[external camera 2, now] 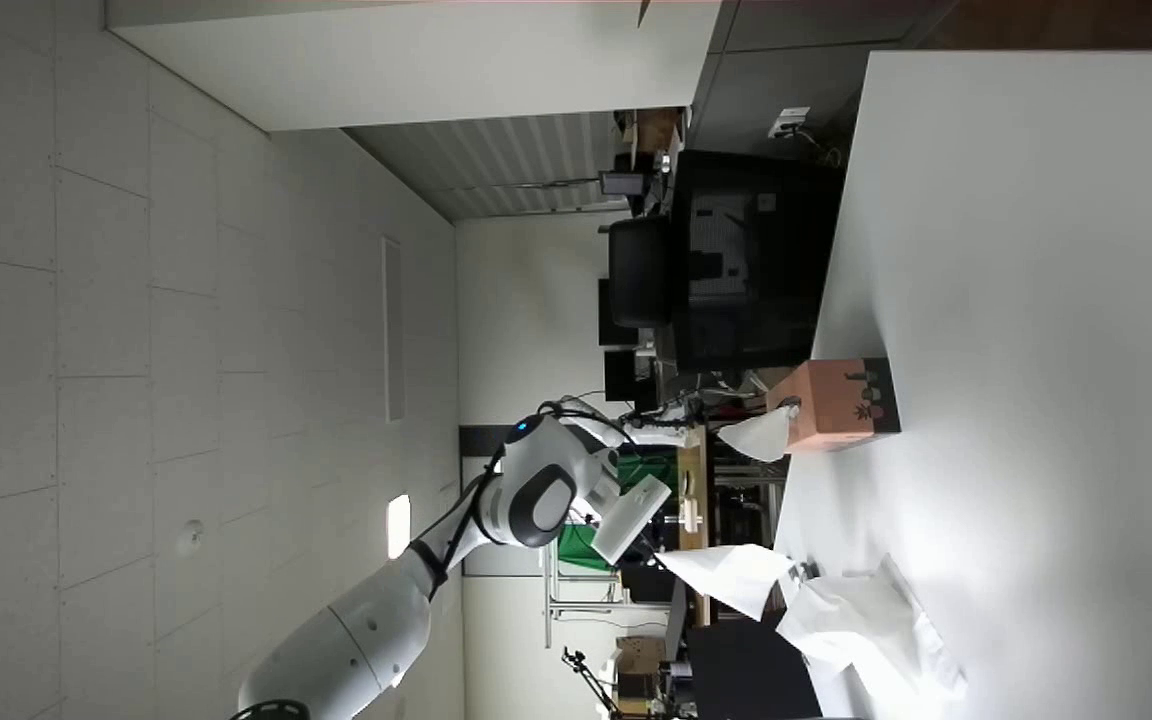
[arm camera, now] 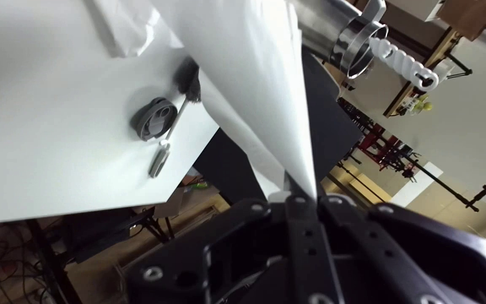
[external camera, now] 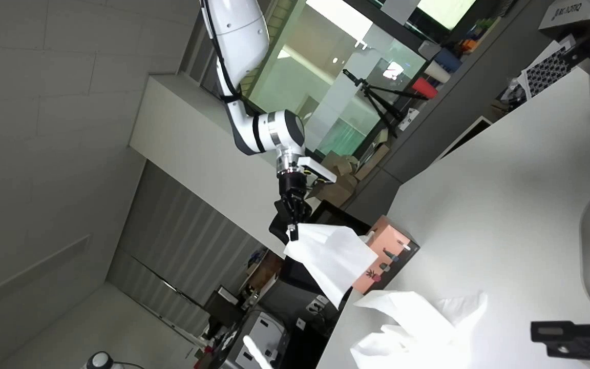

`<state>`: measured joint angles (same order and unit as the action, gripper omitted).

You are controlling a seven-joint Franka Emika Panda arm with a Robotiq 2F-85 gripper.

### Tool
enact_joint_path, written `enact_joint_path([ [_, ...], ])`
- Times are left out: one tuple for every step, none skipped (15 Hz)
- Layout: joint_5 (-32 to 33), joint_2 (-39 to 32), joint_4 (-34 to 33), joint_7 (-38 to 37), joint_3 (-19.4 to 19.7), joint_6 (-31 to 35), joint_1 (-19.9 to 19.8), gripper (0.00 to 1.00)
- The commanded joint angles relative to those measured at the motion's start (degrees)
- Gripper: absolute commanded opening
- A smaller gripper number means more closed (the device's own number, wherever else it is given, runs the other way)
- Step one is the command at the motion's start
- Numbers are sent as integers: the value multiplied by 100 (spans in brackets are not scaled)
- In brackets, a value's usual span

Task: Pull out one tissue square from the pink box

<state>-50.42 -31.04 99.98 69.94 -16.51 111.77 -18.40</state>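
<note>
In an exterior view, your gripper (external camera: pixel 293 233) pinches the tissue square (external camera: pixel 331 251) by a margin, and the rest of the sheet hangs free. I expect it to be nearly weightless, soft and easy to tear, so a light pinch near an edge should suffice, with slow motion. It looks plain white, fanned out, and it partly covers the pink box (external camera: pixel 386 246), whose salmon side bears small printed potted plants (external camera: pixel 385 266).

In an exterior view, the next tissue (external camera 2: pixel 759 437) stands out from the box, clearly apart from the sheet you hold; the pull therefore seems complete. The grip itself is hidden here. The held sheet hangs near the crumpled tissues (external camera 2: pixel 861 620) on the white table (external camera 2: pixel 1036 300); whether they touch, I cannot tell.

In the wrist view, both fingers (arm camera: pixel 302 215) press together with paper between them. The sheet looks long and smooth, with soft folds; its middle would crumple easily, so hold it at the end.
</note>
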Motion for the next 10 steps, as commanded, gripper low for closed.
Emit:
enact_joint_path([
  [-89,-601,-325,-22,518,-418,622,0],
  [-43,-761,-382,-71,594,-469,750,0],
  [-21,-927,-448,-107,647,-498,863,0],
  [-13,-1096,-519,-124,688,-482,969,0],
  [14,-1230,-568,-146,729,-414,1078,0],
  [55,-1349,-590,-139,769,-286,1194,0],
  [124,-1467,-621,-91,808,-128,1306,0],
  [237,-1582,-632,-69,877,118,1451,0],
  [368,-1709,-665,-90,928,344,1565,0],
  [541,-1853,-711,-156,968,544,1664,0],
])
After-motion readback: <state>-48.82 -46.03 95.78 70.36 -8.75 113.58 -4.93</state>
